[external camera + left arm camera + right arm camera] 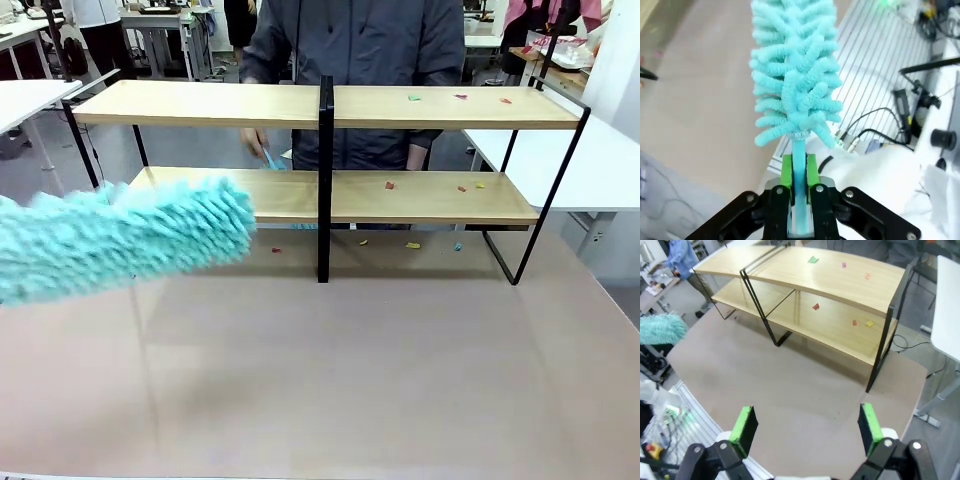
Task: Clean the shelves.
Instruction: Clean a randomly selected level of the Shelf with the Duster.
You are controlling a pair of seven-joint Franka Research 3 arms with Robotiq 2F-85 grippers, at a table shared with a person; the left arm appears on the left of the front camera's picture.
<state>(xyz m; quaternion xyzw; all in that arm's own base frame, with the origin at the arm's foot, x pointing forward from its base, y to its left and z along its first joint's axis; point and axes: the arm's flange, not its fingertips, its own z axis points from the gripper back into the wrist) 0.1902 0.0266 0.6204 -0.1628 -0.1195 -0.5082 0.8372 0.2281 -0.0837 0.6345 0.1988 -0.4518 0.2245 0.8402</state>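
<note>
From the left wrist we get what no other camera gives us: the left gripper (799, 171) has its two green pads pressed tight on the thin pale-blue handle of a duster (795, 75). The fluffy turquoise head rises straight out beyond the fingertips. In the front view that head lies across the left half of the lower board, but we cannot tell whether it touches the wood.

The right wrist view tells us about the right gripper (807, 425). Its fingers stand wide apart with nothing between them, above the brown table (790, 385). The shelves (840, 280) lie well ahead of those fingertips, across the table, and the duster head shows far off to the side of one finger.

The shelves are two long, light wooden boards in a thin black frame, with a black post at the middle. Small coloured paper scraps (414, 98) dot the boards on one side of the post — green, pink and orange on top, red and yellow below. The front view adds more scraps on the table under the lower board.

That view also shows a person (360, 40) standing behind the shelves. One hand (252, 142) is lowered between the boards and holds a small blue thing we cannot make out.
</note>
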